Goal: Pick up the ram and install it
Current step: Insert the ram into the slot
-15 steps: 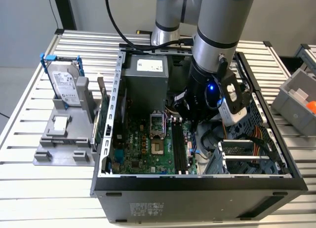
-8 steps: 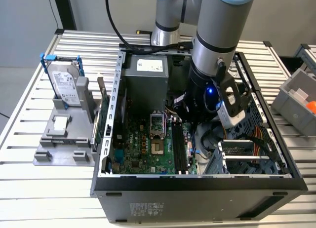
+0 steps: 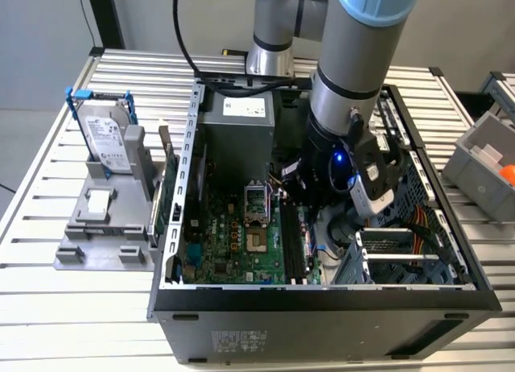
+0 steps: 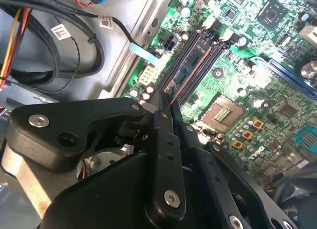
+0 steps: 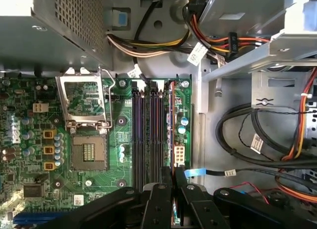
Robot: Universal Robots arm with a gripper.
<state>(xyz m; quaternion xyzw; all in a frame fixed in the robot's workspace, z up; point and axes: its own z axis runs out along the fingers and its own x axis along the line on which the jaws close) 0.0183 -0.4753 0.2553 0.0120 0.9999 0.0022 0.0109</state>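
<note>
**First wrist view: memory stick held over its slot**

First wrist view shows the ram [image 5: 172, 125] standing on edge in line with the outermost of the long black slots [image 5: 137, 135] on the motherboard [image 5: 29, 154], the slot nearest the bare metal case wall. Whether it is seated or just resting in the slot cannot be told. Judged by its look, the stick is light, stiff and thin, and fragile along its contacts; the sensible hold is across its flat faces near the upper edge, which is where it is held now.

The jaws are closed onto the ram, the gripper [image 5: 173, 177] pinching it between two narrow black fingers [image 5: 159, 204]. In the second wrist view the same gripper [image 4: 166, 107] clamps the stick's thin edge above the slots. In the exterior view the arm reaches down into the open computer case [image 3: 322, 295], which sits on the counter [image 3: 48, 307].
</note>
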